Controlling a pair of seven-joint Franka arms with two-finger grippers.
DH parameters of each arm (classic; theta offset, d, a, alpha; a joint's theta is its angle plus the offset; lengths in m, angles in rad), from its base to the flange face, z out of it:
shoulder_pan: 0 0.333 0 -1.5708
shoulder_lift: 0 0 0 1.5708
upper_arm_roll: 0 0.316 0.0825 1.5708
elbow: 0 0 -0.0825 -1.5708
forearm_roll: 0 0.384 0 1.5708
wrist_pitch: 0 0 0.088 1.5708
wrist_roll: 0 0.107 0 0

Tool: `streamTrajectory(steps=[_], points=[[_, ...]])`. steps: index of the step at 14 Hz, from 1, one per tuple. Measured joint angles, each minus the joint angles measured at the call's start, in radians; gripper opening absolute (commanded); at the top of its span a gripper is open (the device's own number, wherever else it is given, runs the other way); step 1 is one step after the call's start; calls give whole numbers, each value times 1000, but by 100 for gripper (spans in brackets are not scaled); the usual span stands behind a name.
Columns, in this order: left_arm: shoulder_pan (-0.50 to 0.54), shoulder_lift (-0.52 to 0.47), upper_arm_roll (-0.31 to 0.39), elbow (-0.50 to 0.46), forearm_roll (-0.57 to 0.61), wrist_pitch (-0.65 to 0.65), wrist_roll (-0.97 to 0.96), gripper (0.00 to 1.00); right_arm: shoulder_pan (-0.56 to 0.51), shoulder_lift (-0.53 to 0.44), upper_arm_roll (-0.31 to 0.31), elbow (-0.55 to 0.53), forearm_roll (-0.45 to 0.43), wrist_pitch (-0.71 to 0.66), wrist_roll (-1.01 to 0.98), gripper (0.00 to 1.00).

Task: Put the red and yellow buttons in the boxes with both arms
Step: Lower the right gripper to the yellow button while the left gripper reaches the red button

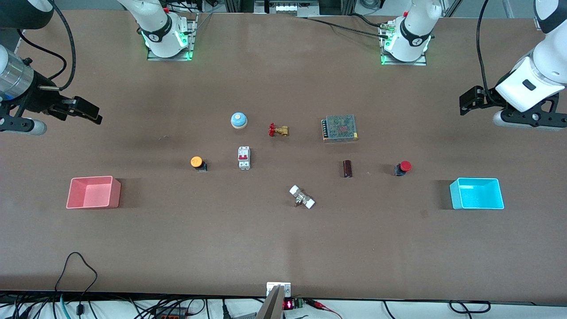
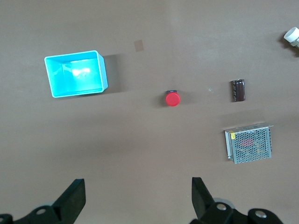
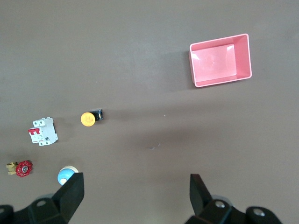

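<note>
Front view gives me the brown bench (image 1: 283, 248) with both arms raised at its ends; the left gripper (image 1: 466, 102) hangs over bare bench at the left arm's end, its fingers (image 2: 74, 199) spread wide and holding nothing; the right gripper (image 1: 91, 111) hangs over the right arm's end, its fingers (image 3: 72, 192) likewise released. I see the pink box (image 1: 93, 192) and the cyan box (image 1: 477, 193) lying well apart, both with nothing inside; the yellow button (image 1: 197, 162) sits beside a white breaker (image 1: 244, 157); the red button (image 1: 403, 167) sits near the cyan box, a dark cylinder (image 1: 347, 169) beside it.
</note>
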Motion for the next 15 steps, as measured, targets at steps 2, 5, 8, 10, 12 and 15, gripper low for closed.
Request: streamTrajectory(steps=[2, 5, 8, 10, 12, 15], points=[[0, 0, 0, 0, 0, 0, 0, 100, 0, 0, 0, 0, 0, 0, 1, 100], [0, 0, 0, 0, 0, 0, 0, 100, 0, 2, 0, -2, 0, 0, 1, 100], [0, 0, 0, 0, 0, -1, 0, 100, 0, 16, 1, -20, 1, -2, 0, 100], [0, 4, 1, 0, 0, -4, 0, 100, 2, 42, 7, -56, 2, 11, 0, 100], [-1, 25, -1, 1, 0, -7, 0, 100, 13, 62, 21, -125, 4, 124, 0, 100], [-2, 111, -1, 41, 0, -6, 1, 100, 41, 76, 44, -262, 5, 330, 3, 100]])
